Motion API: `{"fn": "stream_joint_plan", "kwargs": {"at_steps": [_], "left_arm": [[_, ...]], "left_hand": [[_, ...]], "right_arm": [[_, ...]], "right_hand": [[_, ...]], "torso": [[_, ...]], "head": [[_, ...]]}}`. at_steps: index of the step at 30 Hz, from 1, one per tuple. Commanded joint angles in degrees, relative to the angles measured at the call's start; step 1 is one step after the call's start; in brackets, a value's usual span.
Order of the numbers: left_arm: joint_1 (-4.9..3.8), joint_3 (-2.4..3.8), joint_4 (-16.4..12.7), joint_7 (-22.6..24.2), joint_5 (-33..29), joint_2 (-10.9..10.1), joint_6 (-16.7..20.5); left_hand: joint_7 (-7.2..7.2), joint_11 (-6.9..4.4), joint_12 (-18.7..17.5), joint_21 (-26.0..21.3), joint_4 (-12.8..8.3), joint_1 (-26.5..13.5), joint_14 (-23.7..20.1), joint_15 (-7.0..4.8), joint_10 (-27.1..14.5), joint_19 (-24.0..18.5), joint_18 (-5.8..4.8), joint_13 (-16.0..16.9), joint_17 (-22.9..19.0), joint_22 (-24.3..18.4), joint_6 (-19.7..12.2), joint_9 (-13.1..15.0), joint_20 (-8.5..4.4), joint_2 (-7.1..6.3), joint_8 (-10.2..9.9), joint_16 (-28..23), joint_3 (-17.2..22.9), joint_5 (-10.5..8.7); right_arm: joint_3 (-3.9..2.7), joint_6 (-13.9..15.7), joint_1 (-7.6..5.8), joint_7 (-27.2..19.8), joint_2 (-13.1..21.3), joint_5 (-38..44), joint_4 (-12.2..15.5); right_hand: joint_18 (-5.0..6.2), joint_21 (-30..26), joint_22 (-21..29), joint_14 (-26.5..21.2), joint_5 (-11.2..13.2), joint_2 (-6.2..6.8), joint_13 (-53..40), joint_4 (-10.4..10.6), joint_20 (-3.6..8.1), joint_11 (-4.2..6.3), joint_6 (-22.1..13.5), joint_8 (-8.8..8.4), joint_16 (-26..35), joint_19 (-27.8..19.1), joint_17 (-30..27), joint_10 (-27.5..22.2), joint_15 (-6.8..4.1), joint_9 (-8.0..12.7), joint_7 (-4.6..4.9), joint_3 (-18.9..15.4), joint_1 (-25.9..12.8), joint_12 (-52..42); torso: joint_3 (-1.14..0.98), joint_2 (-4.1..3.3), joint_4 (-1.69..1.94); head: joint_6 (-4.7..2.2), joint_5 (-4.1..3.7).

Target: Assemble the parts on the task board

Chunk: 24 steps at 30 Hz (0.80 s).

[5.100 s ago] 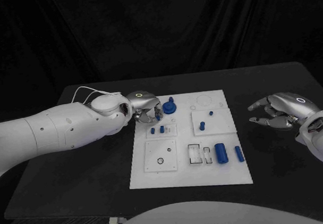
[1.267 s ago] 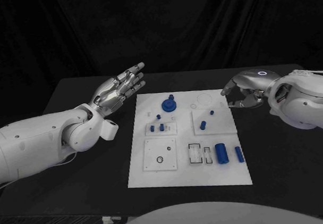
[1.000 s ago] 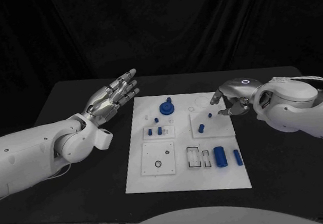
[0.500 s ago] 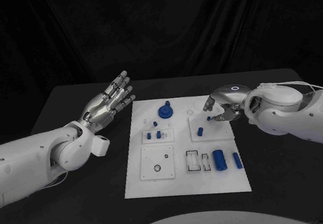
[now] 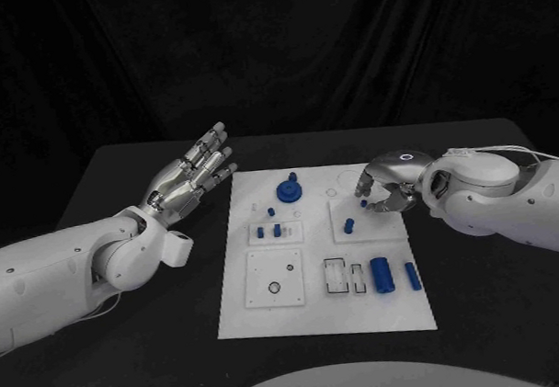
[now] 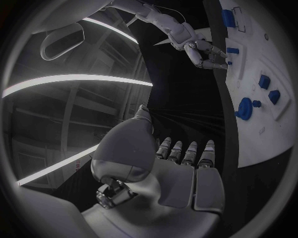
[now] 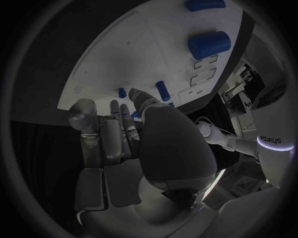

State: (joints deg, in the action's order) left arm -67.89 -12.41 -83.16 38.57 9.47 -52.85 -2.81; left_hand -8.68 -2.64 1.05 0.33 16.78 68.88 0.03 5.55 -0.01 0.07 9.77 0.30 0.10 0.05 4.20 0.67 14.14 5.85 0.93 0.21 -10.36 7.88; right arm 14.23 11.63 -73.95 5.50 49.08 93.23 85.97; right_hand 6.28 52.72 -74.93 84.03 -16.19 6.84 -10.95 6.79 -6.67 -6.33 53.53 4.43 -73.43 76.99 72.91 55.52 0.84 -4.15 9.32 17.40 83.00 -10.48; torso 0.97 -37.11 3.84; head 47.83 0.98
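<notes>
The white task board (image 5: 281, 312) lies mid-table with blue parts on it. A round blue part with a stem (image 5: 287, 190) stands at its far end, small pegs (image 5: 278, 231) sit in the middle, and two cylinders (image 5: 382, 273) lie near the right edge. My right hand (image 5: 388, 188) hovers over the board's far right, its fingers curved down around a small blue peg (image 5: 365, 205); whether they touch it I cannot tell. My left hand (image 5: 192, 174) is raised left of the board, flat and empty. The left wrist view shows the left hand (image 6: 180, 168), the board (image 6: 260, 129) and the right hand (image 6: 205, 52).
The black table (image 5: 116, 292) extends on both sides of the board. In the right wrist view my right hand (image 7: 118, 134) reaches over the board (image 7: 155, 49), with a thick cylinder (image 7: 208, 44) and small pegs (image 7: 161, 90) beyond its fingers.
The left hand has left the round blue part and lifted away, fingers straightened. The right hand has come in from the table's right onto the board's far right and settled over a small peg.
</notes>
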Motion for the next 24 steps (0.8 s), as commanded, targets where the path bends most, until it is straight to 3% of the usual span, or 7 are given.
{"fn": "stream_joint_plan", "kwargs": {"at_steps": [1,5,19,24], "left_arm": [[0.10,0.05,0.0,0.6,-0.5,0.2,-0.8],[0.13,0.05,0.0,0.4,-0.5,0.3,-1.1],[0.27,0.05,0.3,0.0,-0.5,0.5,-1.7],[0.31,0.05,0.4,-0.1,-0.5,0.6,-1.9]], "left_hand": [[0.45,0.90,-0.1,-0.3,-0.1,0.9,0.0,0.60,0.0,-0.1,0.43,0.0,-0.1,-0.1,0.1,0.1,0.58,0.25,-0.2,-0.2,-0.4,0.56],[0.69,1.24,-0.1,-0.3,-0.1,1.4,0.0,0.96,0.0,-0.1,0.44,0.0,-0.1,-0.1,0.2,0.1,0.81,0.55,-0.2,-0.2,-0.5,1.19],[0.96,2.37,0.1,-0.3,-0.1,2.8,0.0,1.84,0.0,-0.1,0.46,0.0,-0.1,-0.1,0.4,0.1,1.32,1.54,-0.2,-0.2,-1.0,2.69],[1.11,2.69,0.1,-0.3,-0.1,3.2,0.0,2.04,0.0,-0.1,0.47,0.0,-0.1,-0.1,0.4,0.1,1.46,1.70,-0.1,-0.2,-1.2,3.03]], "right_arm": [[-0.03,-0.6,0.36,-0.1,-0.4,0.4,-0.6],[-0.04,-0.3,0.74,0.0,-1.0,0.4,-1.6],[-0.04,0.9,2.02,-0.5,-2.6,0.4,-3.5],[-0.04,0.4,2.21,-0.2,-2.9,0.4,-4.0]], "right_hand": [[0.49,-0.8,-6.0,-0.3,-0.3,-0.07,0.4,0.0,-0.25,0.24,0.9,0.45,0.5,-0.4,-0.5,0.9,0.21,-0.1,-0.10,0.6,0.3,0.0],[0.47,-0.7,-6.1,-0.3,-0.2,0.01,0.8,-0.1,-0.20,0.37,1.5,0.65,0.5,-0.4,-0.5,1.5,0.15,-0.2,-0.27,1.0,0.3,0.0],[0.33,0.1,-6.3,0.0,1.7,-0.25,2.4,-0.4,-0.07,0.81,4.7,1.67,0.0,0.2,-0.4,5.1,0.00,-0.9,-0.69,2.4,0.1,-0.5],[0.30,0.4,-6.4,0.1,2.2,-0.28,2.9,-0.9,0.15,1.16,6.0,2.14,-0.1,0.4,-0.5,6.9,-0.28,-1.2,-0.83,2.9,0.5,-0.7]], "torso": [[0.04,0.02,0.24],[0.07,0.08,0.02],[0.04,0.13,0.06],[0.05,0.16,0.01]], "head": [[0.06,-0.07],[0.12,0.28],[0.41,0.57],[0.84,0.71]]}}
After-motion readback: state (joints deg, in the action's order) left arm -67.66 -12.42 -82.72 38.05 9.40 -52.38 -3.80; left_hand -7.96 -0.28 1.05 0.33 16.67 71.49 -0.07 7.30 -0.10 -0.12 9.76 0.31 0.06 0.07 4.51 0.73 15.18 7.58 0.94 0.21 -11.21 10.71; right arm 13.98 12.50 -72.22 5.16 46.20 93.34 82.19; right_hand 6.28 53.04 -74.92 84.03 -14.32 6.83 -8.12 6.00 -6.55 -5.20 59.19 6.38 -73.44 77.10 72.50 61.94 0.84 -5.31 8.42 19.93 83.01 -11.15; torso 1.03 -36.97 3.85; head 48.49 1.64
